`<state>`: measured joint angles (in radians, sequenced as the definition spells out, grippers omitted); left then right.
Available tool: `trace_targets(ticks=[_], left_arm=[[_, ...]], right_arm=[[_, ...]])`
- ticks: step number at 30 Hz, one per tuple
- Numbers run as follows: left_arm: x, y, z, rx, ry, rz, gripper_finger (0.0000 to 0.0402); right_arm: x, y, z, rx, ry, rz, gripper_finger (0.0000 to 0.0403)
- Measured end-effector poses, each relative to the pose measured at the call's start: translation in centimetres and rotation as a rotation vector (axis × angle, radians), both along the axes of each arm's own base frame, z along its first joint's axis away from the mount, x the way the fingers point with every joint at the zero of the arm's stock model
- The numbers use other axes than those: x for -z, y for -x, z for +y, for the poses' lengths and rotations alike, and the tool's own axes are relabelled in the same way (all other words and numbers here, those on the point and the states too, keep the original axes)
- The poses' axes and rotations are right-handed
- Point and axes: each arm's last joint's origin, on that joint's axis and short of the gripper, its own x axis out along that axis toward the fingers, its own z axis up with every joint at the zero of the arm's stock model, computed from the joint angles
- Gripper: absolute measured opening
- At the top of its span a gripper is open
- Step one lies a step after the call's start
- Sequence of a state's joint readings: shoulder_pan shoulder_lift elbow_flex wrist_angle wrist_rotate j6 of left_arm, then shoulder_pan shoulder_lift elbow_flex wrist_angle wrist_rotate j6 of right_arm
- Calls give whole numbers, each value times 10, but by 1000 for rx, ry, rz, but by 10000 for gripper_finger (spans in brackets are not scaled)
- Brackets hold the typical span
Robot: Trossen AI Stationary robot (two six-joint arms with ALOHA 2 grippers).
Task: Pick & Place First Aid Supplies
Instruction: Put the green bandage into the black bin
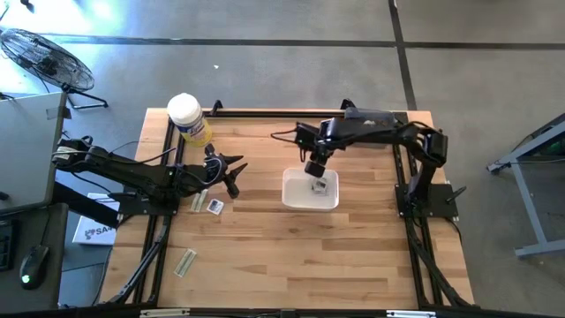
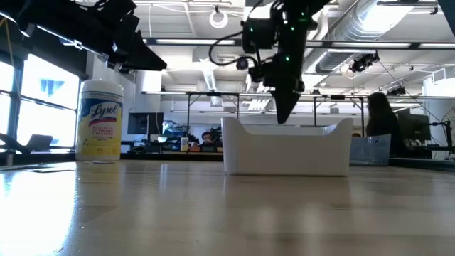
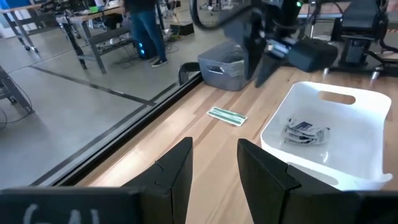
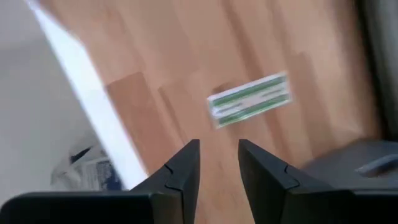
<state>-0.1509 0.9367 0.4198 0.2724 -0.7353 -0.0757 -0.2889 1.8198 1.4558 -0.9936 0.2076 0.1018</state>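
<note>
The white tray (image 1: 291,196) stands mid-table and holds a few white packets with dark-blue print (image 1: 321,185), which also show in the left wrist view (image 3: 305,132). My right gripper (image 1: 315,170) hovers open and empty over the tray's far rim (image 4: 81,62). It looks down on a narrow green-striped strip (image 4: 249,99) that lies flat on the wood beyond the tray (image 3: 227,116). My left gripper (image 1: 232,173) is open and empty left of the tray. More packets lie flat on the table near it (image 1: 196,201) (image 1: 214,206), and another near the front (image 1: 184,262).
A yellow canister with a white lid (image 1: 187,117) stands at the far left corner of the table (image 2: 99,121). A grey bin (image 3: 225,67) sits on the table near its far edge. Black frame rails run along the table's sides. People show in the room behind.
</note>
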Motion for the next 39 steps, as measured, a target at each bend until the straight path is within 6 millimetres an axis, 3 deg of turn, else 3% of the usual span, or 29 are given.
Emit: trace_targets(ticks=[7,17,21,27,32,39], left_arm=[[0,0,0,-13,-4,5,124],[0,0,0,-16,-5,4,124],[0,0,0,-18,-5,4,124],[0,0,0,-18,-5,5,124],[1,0,0,-18,-6,9,124],[2,1,1,-19,-8,22,124]], right_arm=[[27,-1,11,-77,-107,-56,104],[26,-17,36,-224,-250,-206,104],[26,-13,17,-90,-90,-168,104],[27,3,-24,262,-77,-180,104],[34,4,-29,266,-70,-192,111],[61,12,-36,239,-59,-181,145]])
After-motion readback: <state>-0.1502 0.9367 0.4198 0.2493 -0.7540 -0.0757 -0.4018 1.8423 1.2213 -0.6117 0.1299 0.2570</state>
